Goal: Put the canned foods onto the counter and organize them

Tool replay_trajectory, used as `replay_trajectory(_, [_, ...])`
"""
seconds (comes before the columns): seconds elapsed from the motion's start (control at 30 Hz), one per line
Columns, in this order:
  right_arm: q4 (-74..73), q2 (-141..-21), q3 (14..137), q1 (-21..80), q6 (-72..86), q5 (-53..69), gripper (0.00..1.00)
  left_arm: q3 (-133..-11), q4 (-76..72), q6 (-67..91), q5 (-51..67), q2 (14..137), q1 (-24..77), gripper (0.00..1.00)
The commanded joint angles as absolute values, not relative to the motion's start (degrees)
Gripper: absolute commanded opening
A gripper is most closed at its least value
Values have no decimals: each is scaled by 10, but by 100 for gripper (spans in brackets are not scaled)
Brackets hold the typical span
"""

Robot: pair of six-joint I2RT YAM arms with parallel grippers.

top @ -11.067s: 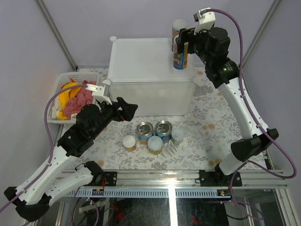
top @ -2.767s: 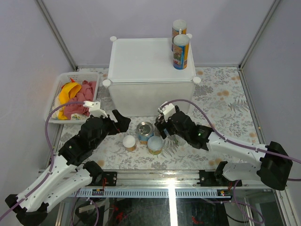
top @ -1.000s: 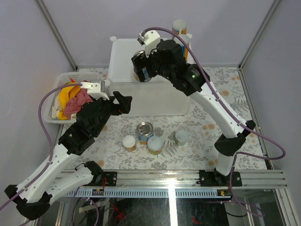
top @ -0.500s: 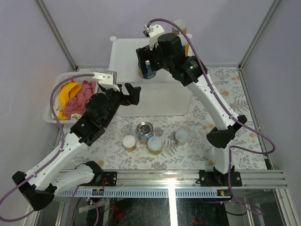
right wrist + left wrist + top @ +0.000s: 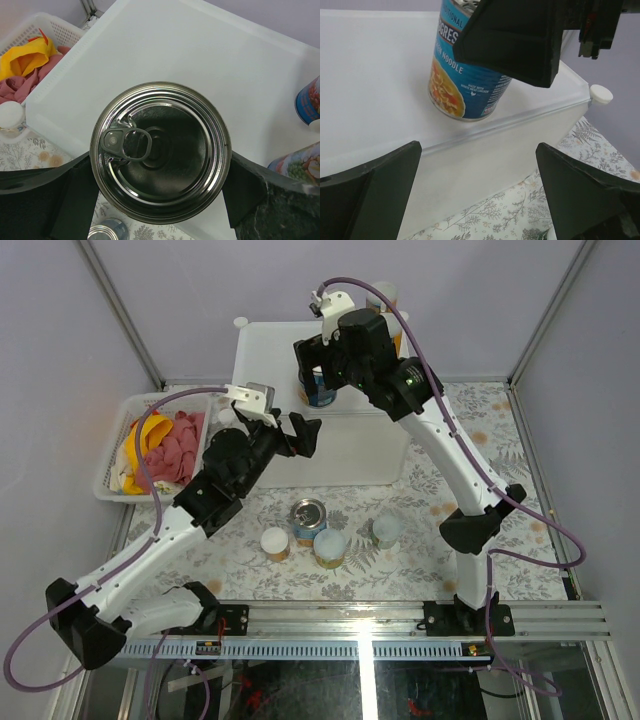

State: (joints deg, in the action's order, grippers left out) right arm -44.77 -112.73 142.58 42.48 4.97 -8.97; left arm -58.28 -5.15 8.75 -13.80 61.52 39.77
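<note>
My right gripper (image 5: 318, 375) is shut on a wide blue-labelled steel can (image 5: 320, 395). The can stands on the white counter (image 5: 265, 360) near its front edge. The right wrist view shows the can's pull-tab lid (image 5: 160, 150) between my fingers (image 5: 65, 200). The left wrist view shows the can's label (image 5: 465, 80) and the counter top (image 5: 370, 75). My left gripper (image 5: 305, 432) is open and empty in front of the counter's front wall (image 5: 470, 165). A second steel can (image 5: 308, 518) and three small lidded jars (image 5: 330, 545) stand on the table. Two tall canisters (image 5: 307, 102) stand at the counter's back right.
A white mesh basket (image 5: 120, 455) holding the yellow and pink cloth (image 5: 175, 445) sits left of the counter. Round knobs (image 5: 600, 93) mark the counter's corners. The right arm reaches over the counter's right half. Grey walls close in the back and sides.
My right gripper has carried the blue can a little right and down onto the counter top. My left arm has swung right, up to the counter's front.
</note>
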Motion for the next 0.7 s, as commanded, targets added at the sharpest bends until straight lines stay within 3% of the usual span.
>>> replay_trajectory(0.0, [-352,-1114,1464,418,47,-101,57,-599,-129,76,-120,626,400,99])
replay_trajectory(0.2, [-346,-1115,1459,414,49,-94,76,-610,-140,77,-106,648,400,100])
replay_trajectory(0.67, [-325,-1106,1430,407,49,-93,98,-636,-153,94,-88,688,400,100])
